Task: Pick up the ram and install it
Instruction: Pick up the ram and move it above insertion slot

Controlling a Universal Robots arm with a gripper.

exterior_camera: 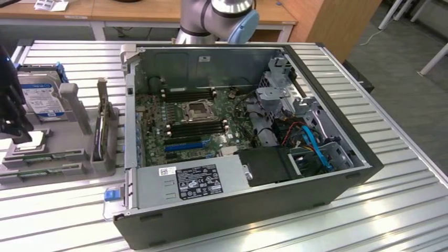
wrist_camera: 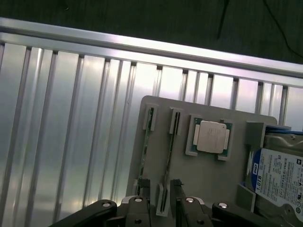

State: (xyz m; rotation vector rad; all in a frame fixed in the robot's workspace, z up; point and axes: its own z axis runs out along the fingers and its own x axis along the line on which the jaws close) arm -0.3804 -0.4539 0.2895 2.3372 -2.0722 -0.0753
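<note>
Now the fingers (wrist_camera: 176,188) are partly open, holding nothing, over the ram (wrist_camera: 170,151) in its gray tray (wrist_camera: 208,179).

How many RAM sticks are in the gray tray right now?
2. One ram stick sits in the slot by the tray's edge. The second stick sits beside it, nearer the processor, in line with the open gripper. None looks hidden.

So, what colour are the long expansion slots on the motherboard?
Blue; the expansion slots show best in the exterior view.

The frame edge cuts off the claw (wrist_camera: 160,190) and hard drive (wrist_camera: 277,179).
</note>
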